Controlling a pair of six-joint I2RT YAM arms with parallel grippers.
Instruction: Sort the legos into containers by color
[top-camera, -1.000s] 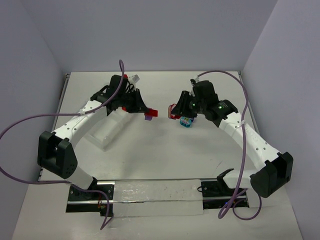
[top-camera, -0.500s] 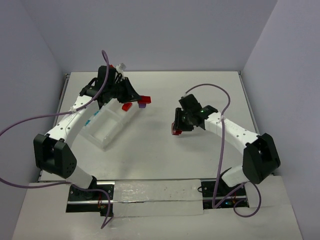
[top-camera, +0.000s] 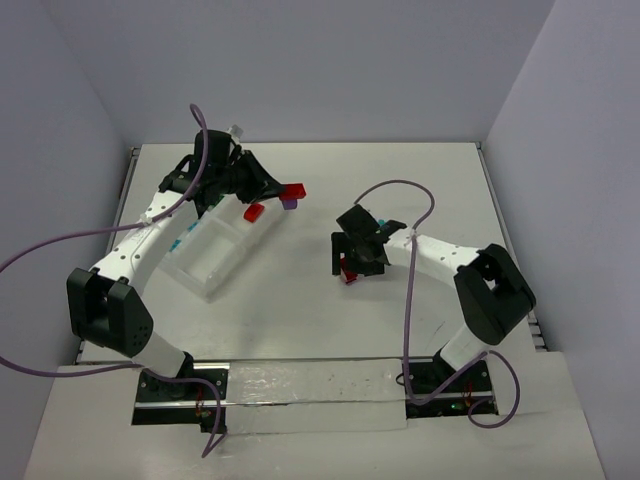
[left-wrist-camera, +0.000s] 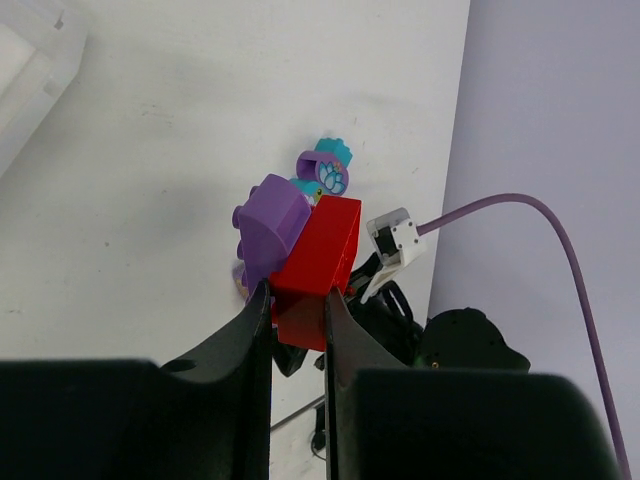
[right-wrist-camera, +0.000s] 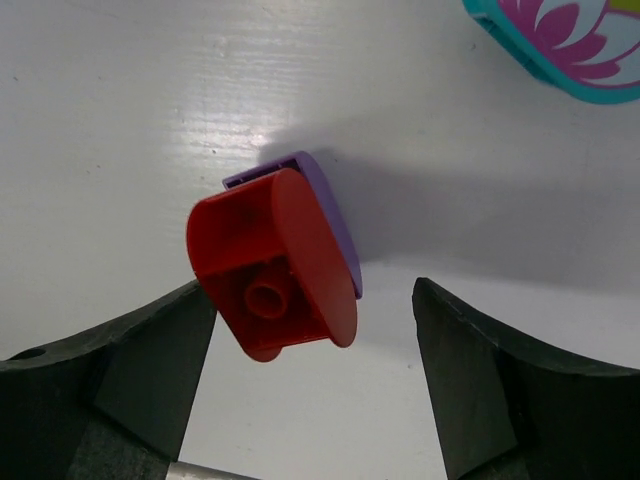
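My left gripper is shut on a red brick with a purple brick stuck to its side. It holds them in the air just past the far right corner of the white tray. My right gripper is open and low over the table. A rounded red brick backed by a purple plate lies between its jaws, close to the left finger. A teal flower-printed piece lies just beyond.
A red brick sits at the tray's far right end, and teal bricks show along its left side. A small teal and purple piece lies on the table in the left wrist view. A clear strip runs along the near edge.
The right gripper came down to the table, swung left and opened, letting go of the red and purple piece. The left arm raised its red and purple bricks and moved them a little toward the back, still beside the tray.
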